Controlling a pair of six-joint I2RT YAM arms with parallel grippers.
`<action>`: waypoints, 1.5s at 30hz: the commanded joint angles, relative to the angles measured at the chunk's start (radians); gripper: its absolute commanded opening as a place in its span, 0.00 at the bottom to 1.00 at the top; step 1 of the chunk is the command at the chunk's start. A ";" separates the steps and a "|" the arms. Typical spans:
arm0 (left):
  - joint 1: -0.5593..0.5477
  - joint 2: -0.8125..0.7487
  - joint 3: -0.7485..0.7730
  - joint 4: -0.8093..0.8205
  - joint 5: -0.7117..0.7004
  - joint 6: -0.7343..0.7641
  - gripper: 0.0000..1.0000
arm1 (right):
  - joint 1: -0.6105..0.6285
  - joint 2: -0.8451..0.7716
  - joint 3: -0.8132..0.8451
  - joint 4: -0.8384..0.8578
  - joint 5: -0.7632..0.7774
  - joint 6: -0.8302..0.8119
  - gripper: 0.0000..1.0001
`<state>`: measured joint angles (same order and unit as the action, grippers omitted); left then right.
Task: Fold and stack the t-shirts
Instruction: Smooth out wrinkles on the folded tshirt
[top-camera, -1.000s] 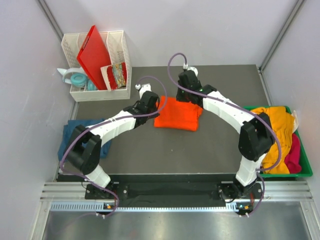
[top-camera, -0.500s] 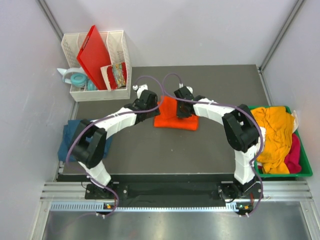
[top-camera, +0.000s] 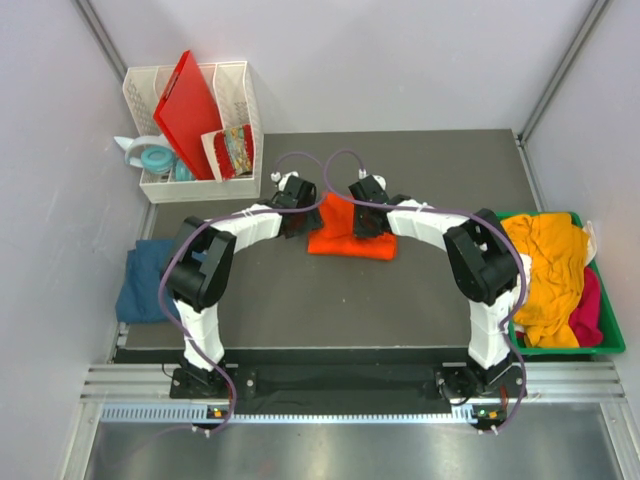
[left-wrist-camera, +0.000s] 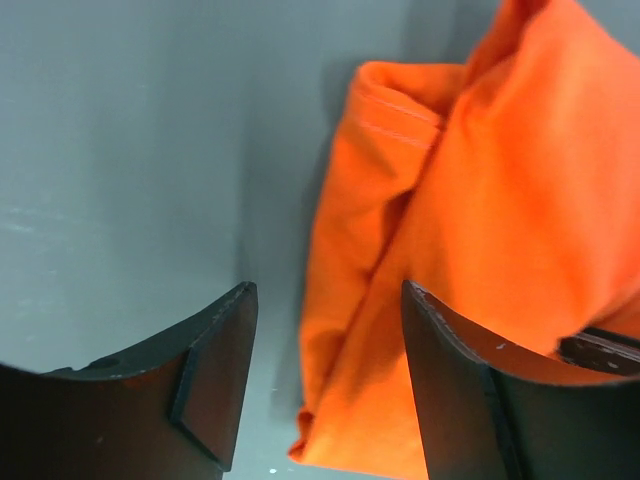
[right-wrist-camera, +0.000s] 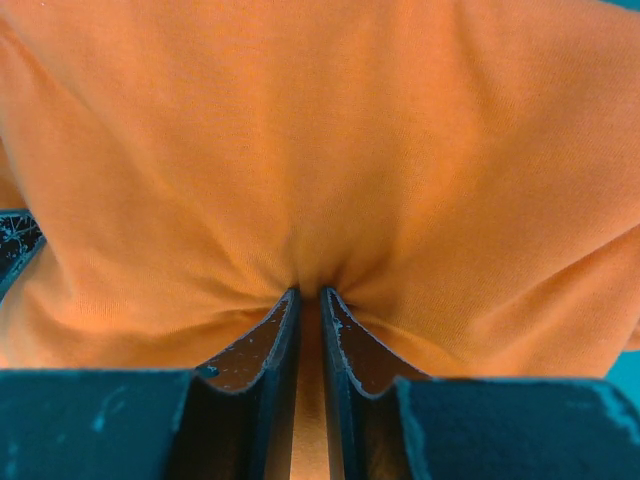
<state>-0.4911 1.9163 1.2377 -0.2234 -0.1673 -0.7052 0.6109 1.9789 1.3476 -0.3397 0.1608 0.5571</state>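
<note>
The bright orange t-shirt (top-camera: 345, 243) lies partly folded in the middle of the dark table, with a raised hump between the two grippers. My right gripper (top-camera: 366, 224) is shut on a pinch of this orange cloth (right-wrist-camera: 320, 130), which puckers around the tips of my right gripper (right-wrist-camera: 308, 295). At the shirt's left edge, my left gripper (top-camera: 297, 221) stands open. In the left wrist view the orange hem (left-wrist-camera: 470, 210) lies loose between and beyond the fingers of my left gripper (left-wrist-camera: 325, 390). A dark teal-blue t-shirt (top-camera: 140, 285) lies at the table's left edge.
A green bin (top-camera: 600, 347) at the right holds a mustard-yellow shirt (top-camera: 550, 255), a pink one (top-camera: 588, 310) and a bit of white cloth (top-camera: 590, 235). A white rack (top-camera: 240, 90) with a red board (top-camera: 190, 110) stands at the back left.
My right gripper carried the shirt's back edge forward over the shirt, narrowing it. My left gripper opened and let go of the left edge, and its elbow swung right.
</note>
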 joint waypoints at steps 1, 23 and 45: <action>0.002 -0.002 0.032 0.024 0.052 -0.002 0.65 | 0.020 -0.015 -0.038 -0.028 -0.015 -0.014 0.15; 0.008 -0.044 -0.030 0.076 0.107 0.007 0.67 | 0.039 0.024 -0.005 -0.035 -0.007 0.024 0.15; 0.006 0.113 0.045 -0.136 0.023 0.018 0.50 | 0.041 0.012 0.002 -0.039 -0.007 0.040 0.15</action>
<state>-0.4873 2.0037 1.3426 -0.2375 -0.1093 -0.6991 0.6224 1.9789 1.3449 -0.3336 0.1795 0.5797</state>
